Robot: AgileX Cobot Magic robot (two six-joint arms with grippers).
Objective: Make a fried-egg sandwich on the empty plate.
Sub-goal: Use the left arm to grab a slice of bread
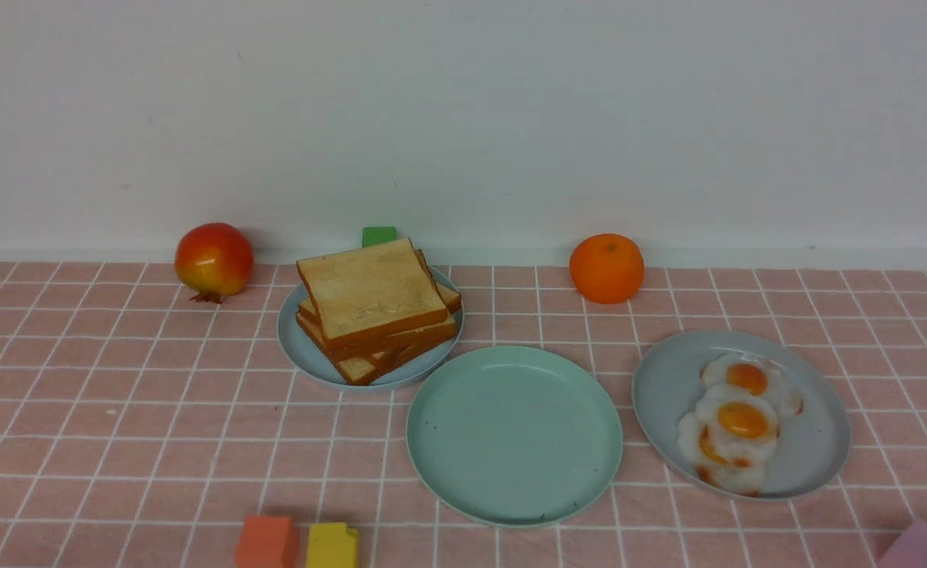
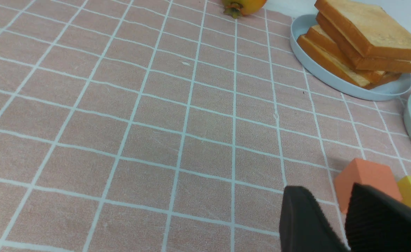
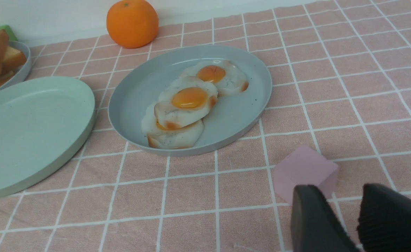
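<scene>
The mint-green plate (image 1: 510, 442) sits bare at lower centre of the front view; the toast stack (image 1: 372, 304) lies to its upper left on a grey-blue plate (image 1: 305, 351), and the fried eggs (image 1: 735, 422) overlap on another at right. The toast looks light, stiff, matt and square, best pinched across the top slice's crust edges; the eggs look thin, glossy and probably slippery, so take one by its white rim. The left gripper (image 2: 331, 199) and right gripper (image 3: 341, 196) stand partly open and empty, low over the pink-checked table (image 2: 121, 140).
</scene>
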